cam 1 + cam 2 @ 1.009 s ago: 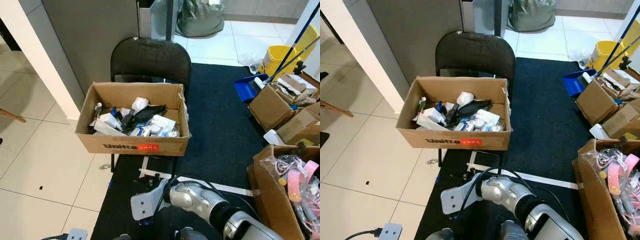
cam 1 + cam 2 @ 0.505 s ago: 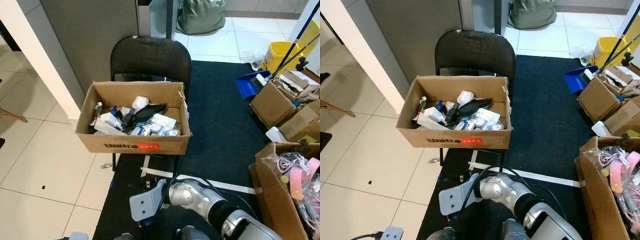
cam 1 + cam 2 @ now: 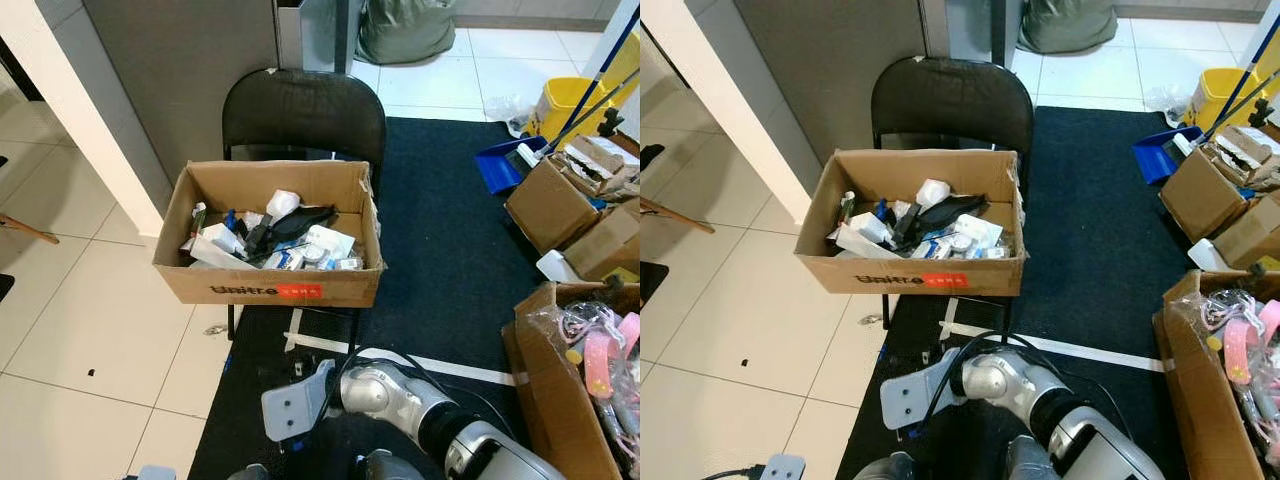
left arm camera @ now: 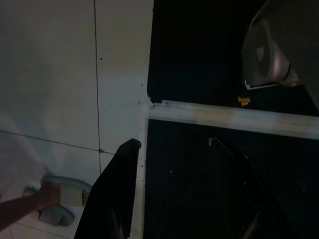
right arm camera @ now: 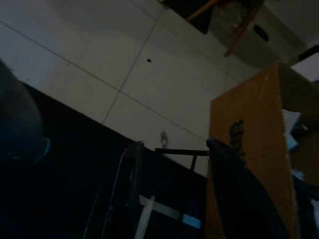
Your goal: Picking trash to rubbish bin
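Left eye view showed the brown cardboard box [image 3: 270,240] of mixed trash [image 3: 275,240] resting on the black folding chair [image 3: 303,115], with the silver right arm [image 3: 400,405] low before it. Right wrist view: the right gripper [image 5: 172,194] stood wide, empty, beside the box. Left wrist view: the left gripper [image 4: 184,199] hung over the dark rug [image 4: 224,169], spread apart. The right arm should probably rise above the box rim before reaching in.

Black chair [image 3: 303,110] carries trash-filled cardboard box [image 3: 270,288]; chair stands on dark carpet [image 3: 450,250].
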### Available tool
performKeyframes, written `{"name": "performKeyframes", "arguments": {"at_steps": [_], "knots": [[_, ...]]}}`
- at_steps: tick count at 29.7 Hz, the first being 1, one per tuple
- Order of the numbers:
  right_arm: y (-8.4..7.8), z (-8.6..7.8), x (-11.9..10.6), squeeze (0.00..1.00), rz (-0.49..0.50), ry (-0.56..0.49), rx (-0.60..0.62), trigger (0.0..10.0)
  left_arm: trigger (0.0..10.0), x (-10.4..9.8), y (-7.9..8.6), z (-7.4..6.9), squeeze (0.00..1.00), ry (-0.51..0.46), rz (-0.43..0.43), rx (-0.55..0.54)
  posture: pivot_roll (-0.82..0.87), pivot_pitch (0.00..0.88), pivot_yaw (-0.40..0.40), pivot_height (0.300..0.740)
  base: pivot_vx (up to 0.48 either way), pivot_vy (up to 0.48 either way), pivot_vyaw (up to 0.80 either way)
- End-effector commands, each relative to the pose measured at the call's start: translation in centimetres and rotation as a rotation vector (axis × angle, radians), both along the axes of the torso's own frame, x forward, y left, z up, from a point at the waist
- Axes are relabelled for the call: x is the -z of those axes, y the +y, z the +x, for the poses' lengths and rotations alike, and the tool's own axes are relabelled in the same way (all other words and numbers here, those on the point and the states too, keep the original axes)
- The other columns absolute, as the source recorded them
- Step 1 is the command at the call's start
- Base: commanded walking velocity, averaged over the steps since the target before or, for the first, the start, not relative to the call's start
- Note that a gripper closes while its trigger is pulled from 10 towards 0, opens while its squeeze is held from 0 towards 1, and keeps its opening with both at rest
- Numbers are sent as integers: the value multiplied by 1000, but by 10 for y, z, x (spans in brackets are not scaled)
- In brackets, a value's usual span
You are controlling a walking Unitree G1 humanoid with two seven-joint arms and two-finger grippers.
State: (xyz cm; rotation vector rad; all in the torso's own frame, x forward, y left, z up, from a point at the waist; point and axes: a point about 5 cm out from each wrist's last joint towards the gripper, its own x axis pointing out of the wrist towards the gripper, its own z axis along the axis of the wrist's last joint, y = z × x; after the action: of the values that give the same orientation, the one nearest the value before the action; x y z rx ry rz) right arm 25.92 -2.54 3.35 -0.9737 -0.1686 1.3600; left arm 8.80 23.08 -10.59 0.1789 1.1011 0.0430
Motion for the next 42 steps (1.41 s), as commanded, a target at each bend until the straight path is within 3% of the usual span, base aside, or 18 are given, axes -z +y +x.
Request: {"name": "performKeyframes", "arguments": {"at_steps": [1, 6, 7, 10, 11, 13, 18, 20, 21, 25, 33, 42], "knots": [[2, -4, 3, 0, -2, 9, -1, 10000, 10000, 1, 6, -10, 0, 38, 16, 16, 12, 174, 84, 740, 0, 0, 0], [3, -8, 1, 0, 16, 1, -51, 10000, 10000, 1, 6, -8, 0, 32, 14, 14, 26, 169, 78, 740, 0, 0, 0], [-2, -13, 0, 0, 57, 83, -67, 10000, 10000, 0, 6, -7, 0, 26, 14, 11, 33, 168, 77, 740, 0, 0, 0], [-7, -16, -1, 0, 94, 114, -50, 10000, 10000, 0, 6, -7, 0, 26, 15, 10, 29, 168, 77, 740, 0, 0, 0], [-9, -14, 1, 0, 99, 139, 6, 10000, 10000, 0, 7, -8, 0, 29, 15, 11, 25, 166, 78, 740, 0, 0, 0], [-9, -14, 1, 0, 99, 139, 6, 10000, 10000, 0, 7, -8, 0, 29, 15, 11, 25, 166, 78, 740, 0, 0, 0], [-10, -6, 9, 0, 51, 272, 85, 10000, 10000, 0, 6, -7, 0, 28, 13, 15, 30, 158, 82, 740, 0, 0, 0], [-10, -6, 9, 0, 51, 285, 84, 10000, 10000, 0, 5, -6, 0, 26, 13, 16, 30, 158, 82, 740, 0, 0, 0], [-11, -5, 5, 0, 92, 225, 85, 10000, 10000, 0, 5, -5, 0, 24, 13, 17, 30, 158, 82, 740, 0, 0, 0], [-11, -5, 4, 0, 72, 248, 74, 10000, 10000, 0, 6, -3, 0, 24, 15, 26, 18, 156, 86, 740, 0, 0, 0], [-8, -7, 7, 0, 57, 441, 37, 10000, 10000, -1, 6, -3, 0, 25, 13, 36, 11, 159, 92, 740, 0, 0, 0], [-5, -6, 4, 0, 82, 475, 15, 10000, 10000, 0, 6, -5, 0, 27, 14, 37, 16, 172, 93, 740, 0, 0, 0]]}}
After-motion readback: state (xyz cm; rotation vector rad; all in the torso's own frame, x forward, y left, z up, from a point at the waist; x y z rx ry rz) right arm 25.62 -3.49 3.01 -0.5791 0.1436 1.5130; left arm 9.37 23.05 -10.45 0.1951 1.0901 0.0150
